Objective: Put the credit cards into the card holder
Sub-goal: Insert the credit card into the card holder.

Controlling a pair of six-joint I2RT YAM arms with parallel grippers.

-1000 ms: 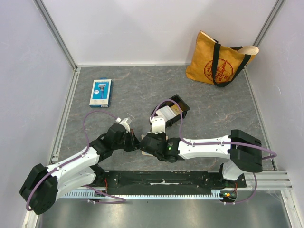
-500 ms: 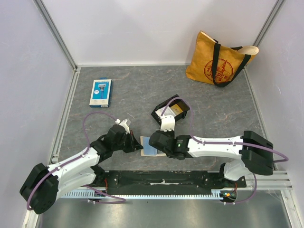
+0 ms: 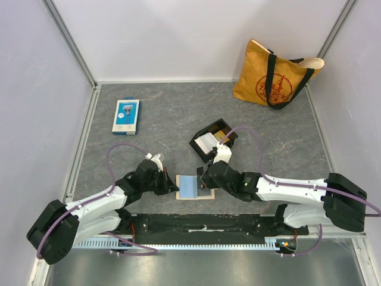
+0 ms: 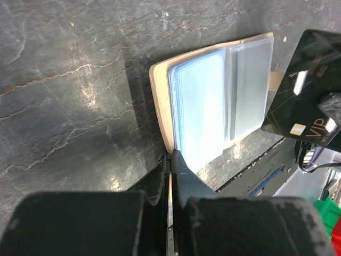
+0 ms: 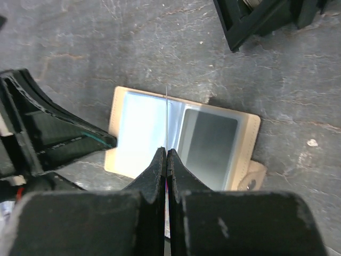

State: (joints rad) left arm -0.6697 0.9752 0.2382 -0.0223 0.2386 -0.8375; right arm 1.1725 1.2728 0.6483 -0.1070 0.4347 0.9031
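Right claw (image 5: 166,156) has swung back from the black tray (image 3: 194,145) and now hangs right over the card holder (image 3: 190,187), jaws clamped tight on a dark credit card (image 4: 308,88) held edge-down above the holder's middle fold. So one card is lined up for a slot, I reckon, but not yet in. Left claw (image 4: 171,160) is closed too, pinching the holder's left edge and keeping it spread open on the tabletop (image 3: 149,119). More credit cards (image 3: 209,140) wait in the tray just beyond the holder.
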